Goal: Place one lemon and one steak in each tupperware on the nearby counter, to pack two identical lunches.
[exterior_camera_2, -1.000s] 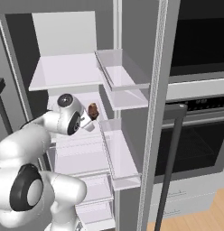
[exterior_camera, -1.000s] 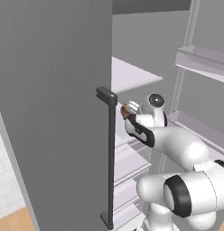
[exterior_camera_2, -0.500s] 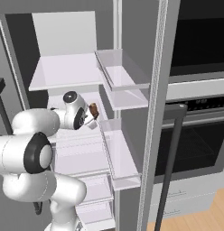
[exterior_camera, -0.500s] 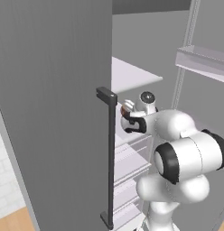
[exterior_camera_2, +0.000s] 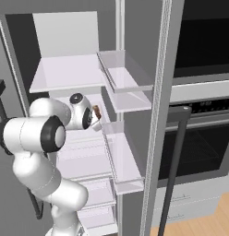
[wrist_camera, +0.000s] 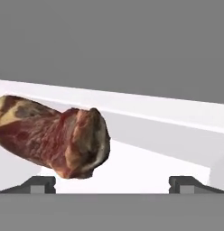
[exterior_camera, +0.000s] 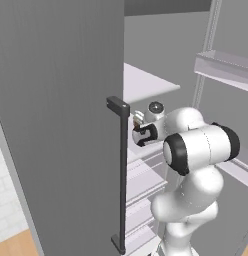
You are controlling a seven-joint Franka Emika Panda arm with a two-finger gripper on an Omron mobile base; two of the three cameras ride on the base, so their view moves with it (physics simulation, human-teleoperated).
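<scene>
A marbled red-brown steak lies on a white fridge shelf, left of centre in the hand view and just beyond my left fingertip. My gripper is open, its jaws wide apart with nothing between them. From the base cameras, the gripper reaches into the open fridge at mid-shelf height, right by the steak. The left base view has the hand beside the door edge. The lemon, the tupperware and the counter are out of view.
The grey fridge door with its dark vertical handle stands close on the left. Clear door bins and lower drawers flank the arm. A built-in oven is to the right.
The arm's elbow has swung up and folded behind the hand. The hand has stayed almost in place by the steak, and the gripper has stayed open.
</scene>
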